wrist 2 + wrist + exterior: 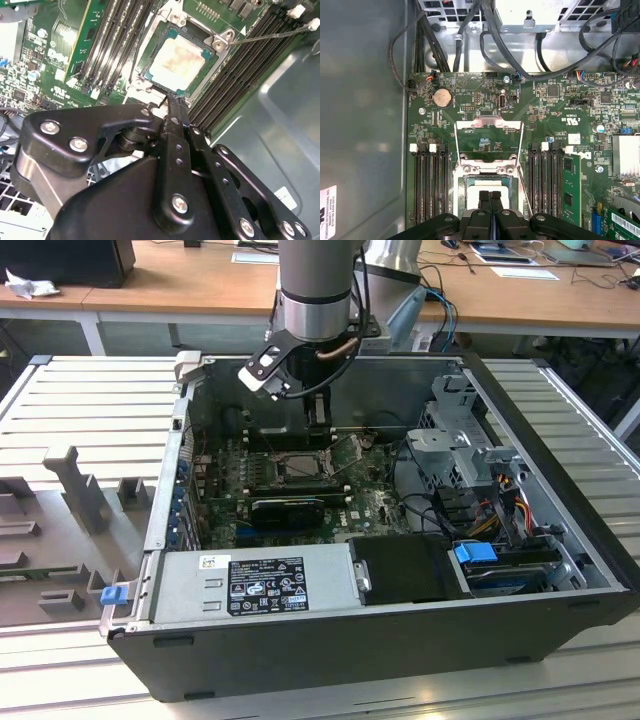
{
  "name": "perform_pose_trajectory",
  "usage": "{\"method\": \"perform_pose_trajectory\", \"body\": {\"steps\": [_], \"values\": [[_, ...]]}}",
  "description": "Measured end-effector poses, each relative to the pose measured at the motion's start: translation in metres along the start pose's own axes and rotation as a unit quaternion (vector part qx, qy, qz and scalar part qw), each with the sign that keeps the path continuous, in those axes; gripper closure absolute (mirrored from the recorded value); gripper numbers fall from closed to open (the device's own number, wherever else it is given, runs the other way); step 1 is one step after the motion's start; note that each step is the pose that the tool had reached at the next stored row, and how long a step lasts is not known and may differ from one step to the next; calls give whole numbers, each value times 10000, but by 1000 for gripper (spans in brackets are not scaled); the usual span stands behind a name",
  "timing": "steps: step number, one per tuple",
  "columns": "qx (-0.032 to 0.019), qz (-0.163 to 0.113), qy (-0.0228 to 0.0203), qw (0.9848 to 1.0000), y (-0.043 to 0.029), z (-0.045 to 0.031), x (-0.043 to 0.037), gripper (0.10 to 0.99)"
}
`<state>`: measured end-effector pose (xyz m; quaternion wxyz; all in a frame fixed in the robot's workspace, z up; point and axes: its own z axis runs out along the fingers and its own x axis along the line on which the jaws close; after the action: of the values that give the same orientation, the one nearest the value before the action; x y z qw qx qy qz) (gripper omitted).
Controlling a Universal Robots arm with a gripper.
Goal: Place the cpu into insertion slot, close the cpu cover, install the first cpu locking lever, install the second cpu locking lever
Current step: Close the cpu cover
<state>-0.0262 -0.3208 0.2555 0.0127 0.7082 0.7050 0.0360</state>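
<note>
The cpu (177,59) is pale silver, the motherboard (485,100) green (its memory slots (431,185) striped black), the gripper (490,196) black, the case (365,100) grey.

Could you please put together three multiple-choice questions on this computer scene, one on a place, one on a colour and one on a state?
1. Where is the cpu?
A. in the insertion slot
B. on the power supply box
C. on the desk behind the case

2. What colour is the motherboard?
A. red
B. green
C. white

3. How does the cpu cover stand?
A. shut down over the chip
B. swung open, off the slot
C. removed altogether

Answers:
1 A: in the second wrist view the pale chip lies flat within the slot's frame.
2 B: the board is green in both wrist views.
3 B: in the first wrist view the frame plate is folded back beyond the slot, with the board showing through its window, while the shut gripper sits at the slot.
</note>
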Motion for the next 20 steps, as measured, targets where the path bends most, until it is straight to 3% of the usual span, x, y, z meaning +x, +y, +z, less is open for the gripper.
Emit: {"method": "perform_pose_trajectory", "body": {"steps": [9,13,20], "values": [[5,0,-3,10000,83,-14,0,980],[4,0,-1,10000,87,-69,3,980],[3,1,-1,10000,90,-94,4,980]]}}
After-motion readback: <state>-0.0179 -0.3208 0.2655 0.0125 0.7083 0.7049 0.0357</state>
